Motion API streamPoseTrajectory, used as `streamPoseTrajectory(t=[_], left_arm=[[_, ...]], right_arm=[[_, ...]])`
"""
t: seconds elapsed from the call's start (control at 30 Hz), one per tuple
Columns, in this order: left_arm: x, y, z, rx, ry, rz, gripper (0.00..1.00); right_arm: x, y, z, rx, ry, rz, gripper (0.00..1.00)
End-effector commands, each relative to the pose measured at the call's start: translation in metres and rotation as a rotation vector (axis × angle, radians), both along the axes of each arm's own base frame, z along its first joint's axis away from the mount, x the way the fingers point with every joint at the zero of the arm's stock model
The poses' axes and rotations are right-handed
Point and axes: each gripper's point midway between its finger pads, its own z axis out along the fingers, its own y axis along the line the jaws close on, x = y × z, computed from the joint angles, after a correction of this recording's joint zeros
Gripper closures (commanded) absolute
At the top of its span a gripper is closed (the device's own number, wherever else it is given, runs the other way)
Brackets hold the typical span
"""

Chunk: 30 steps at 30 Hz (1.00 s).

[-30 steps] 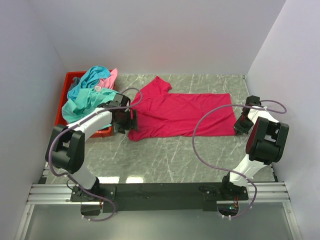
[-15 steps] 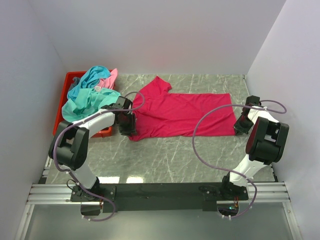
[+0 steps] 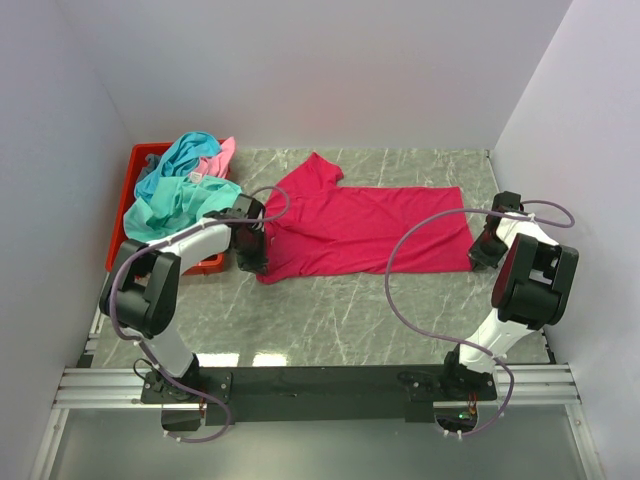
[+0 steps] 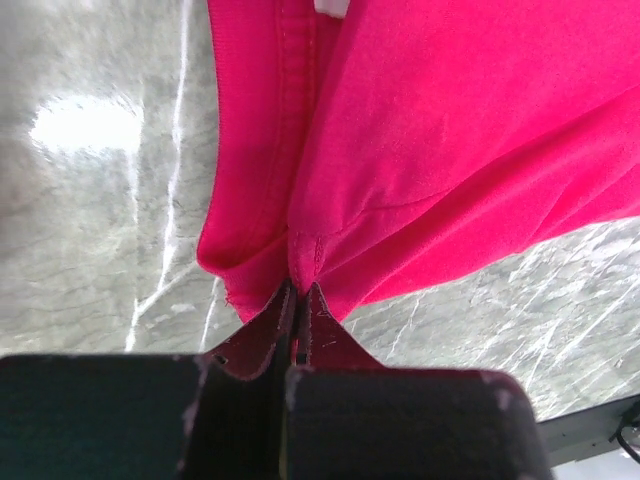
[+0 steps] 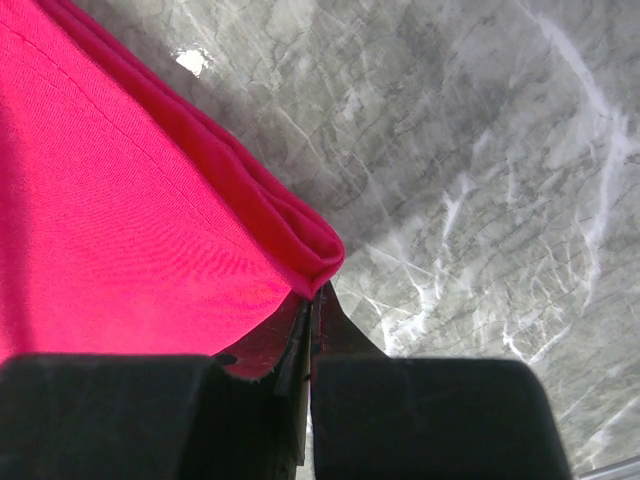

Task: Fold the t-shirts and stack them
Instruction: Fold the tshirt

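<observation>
Nearest the arm bases runs a bare strip of the grey marble-patterned table [image 3: 340, 320]. Just beyond it the magenta-red cloth t-shirt [image 3: 365, 225] lies spread flat across the middle, lengthwise from left to right, with one sleeve pointing toward the far wall. The left tool [image 4: 297, 300] is closed tight on a small gather of cloth at the shirt's near-left corner, beside a stitched seam. The right tool [image 5: 312, 300] is clamped on the near-right hem corner, where the edge is doubled over. Both sit low on the table, so the step in hand looks like a two-handed pull to straighten the near edge. The risk lies in the grips. Each pinch takes only a thin bite close to the edge, and if the arms pull apart unevenly the cloth may slide out or the edge may end up skewed. Whether the left pinch holds both layers cannot be told; with one layer only, the shirt would pull open. The right arm's purple cable [image 3: 387, 275] loops over the shirt and could drag on it. Farthest left, the red plastic bin [image 3: 117, 235] holds teal t-shirts [image 3: 170, 205] and a light pink t-shirt [image 3: 224, 155], draped near the left arm, which might snag them.
</observation>
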Motion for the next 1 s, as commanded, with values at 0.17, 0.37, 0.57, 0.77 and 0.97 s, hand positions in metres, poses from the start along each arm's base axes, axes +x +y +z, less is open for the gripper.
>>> streamPoseTrajectory(t=[0.17, 0.37, 0.57, 0.77, 0.97], left_arm=[[0.020, 0.015, 0.026, 0.055, -0.055, -0.036, 1.00], [0.023, 0.022, 0.018, 0.070, -0.037, -0.018, 1.00], [0.032, 0.021, 0.011, 0.077, -0.033, 0.006, 1.00], [0.043, 0.012, 0.014, 0.043, -0.045, 0.011, 0.92], [0.041, 0.005, 0.029, -0.017, -0.069, 0.042, 0.59]], right_arm=[[-0.002, -0.022, 0.006, -0.084, 0.018, -0.014, 1.00], [-0.005, -0.028, 0.009, -0.111, 0.029, -0.020, 1.00], [-0.007, -0.030, 0.008, -0.115, 0.037, -0.020, 1.00], [-0.006, -0.027, 0.006, -0.098, 0.037, -0.014, 1.00], [0.001, -0.022, 0.016, -0.075, -0.022, -0.002, 0.95]])
